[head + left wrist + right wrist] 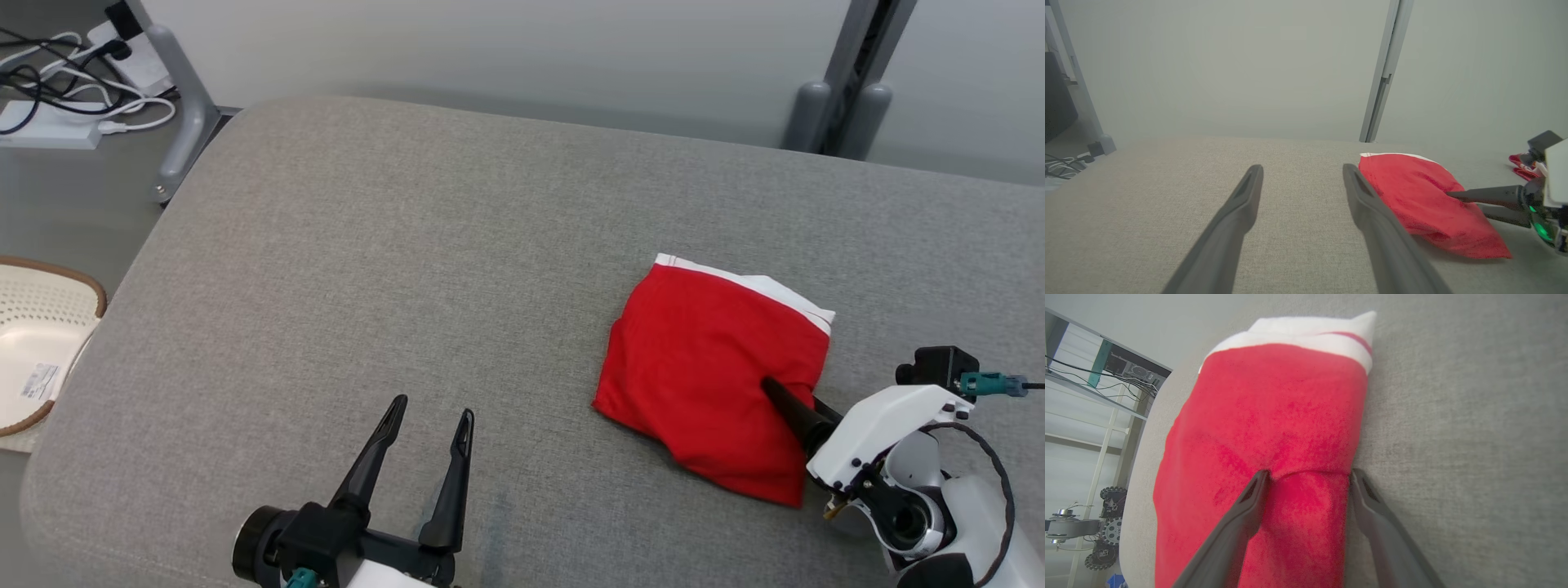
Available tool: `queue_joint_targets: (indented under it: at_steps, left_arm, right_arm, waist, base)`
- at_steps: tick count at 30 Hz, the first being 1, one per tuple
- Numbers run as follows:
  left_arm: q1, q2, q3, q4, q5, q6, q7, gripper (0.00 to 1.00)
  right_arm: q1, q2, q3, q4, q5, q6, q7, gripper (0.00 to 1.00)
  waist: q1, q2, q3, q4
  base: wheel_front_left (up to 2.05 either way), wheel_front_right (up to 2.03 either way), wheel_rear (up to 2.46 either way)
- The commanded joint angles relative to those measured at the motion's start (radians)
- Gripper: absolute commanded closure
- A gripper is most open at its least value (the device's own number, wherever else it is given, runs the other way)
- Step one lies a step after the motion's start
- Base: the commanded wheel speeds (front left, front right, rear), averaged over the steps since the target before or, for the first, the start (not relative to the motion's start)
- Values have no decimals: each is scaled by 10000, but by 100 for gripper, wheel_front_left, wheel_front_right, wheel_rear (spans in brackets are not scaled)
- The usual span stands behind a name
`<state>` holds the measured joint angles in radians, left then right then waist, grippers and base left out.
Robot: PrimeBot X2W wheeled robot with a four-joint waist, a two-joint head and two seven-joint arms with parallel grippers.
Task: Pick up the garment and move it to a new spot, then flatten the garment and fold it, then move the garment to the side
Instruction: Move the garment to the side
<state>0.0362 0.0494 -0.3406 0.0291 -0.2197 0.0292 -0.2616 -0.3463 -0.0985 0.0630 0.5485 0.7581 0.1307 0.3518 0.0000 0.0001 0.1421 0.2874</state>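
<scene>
Progress is judged late: the garment [718, 367] lies folded at the right of the grey cushion [408, 245], its near edge straddled by the wide-spread right gripper [1309, 473], the left gripper [433, 408] held wide, only the sideways move remaining.

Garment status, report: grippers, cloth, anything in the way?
Left gripper open, hovering left of the garment. Right gripper open, fingers straddling its near edge, no grip yet. Garment folded, lying on the gray cushion. Basket far left, off the cushion.
</scene>
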Motion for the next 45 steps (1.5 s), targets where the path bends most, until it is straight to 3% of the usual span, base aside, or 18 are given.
queue_joint_targets:
  at_steps: [1,16,17,18,19,26,32,38,45]
  left_arm:
    - [-160,33,-12,-8,21,47,-36,0]
    - [-471,33,-312,-138,-113,138,-36,0]
    - [-516,31,-337,-135,-132,141,-36,0]
    - [-553,31,-363,-137,-147,149,-36,0]
    - [-573,31,-393,-141,-167,163,-36,0]
    - [-734,33,-491,-173,-214,244,-36,0]
    - [-805,33,-437,-235,-157,221,-36,0]
    - [-778,31,-213,-246,27,108,-36,0]
    - [-1001,33,-147,-422,233,-104,-37,0]
  right_arm:
    - [-186,-90,-84,283,192,1,279,0]
    - [-1181,43,449,1240,1390,0,744,0]
    - [-1244,6,570,1254,1409,0,778,32]
    - [-1295,-34,665,1286,1448,-2,752,71]
    - [-1339,-97,778,1278,1431,-2,700,100]
    - [-1558,-576,1414,1078,1685,0,259,100]
    - [-1598,-1322,2233,508,1674,0,66,100]
    - [-1349,-2674,3356,-532,1521,1,261,100]
    - [-1423,-4321,3379,-1498,1554,1,692,100]
  waist:
    - [0,-1,189,294]
    - [0,-1,698,845]
    - [0,-1,738,865]
    - [0,-1,775,884]
    - [0,-1,810,901]
    - [0,-1,908,859]
    - [0,-1,790,440]
    - [0,-1,452,-318]
    - [0,-1,560,-1365]
  base:
    - [0,0,0]
    - [0,0,0]
    - [0,0,0]
    - [0,0,0]
    - [0,0,0]
    - [0,0,0]
    - [0,0,0]
    - [0,0,0]
    - [0,0,0]
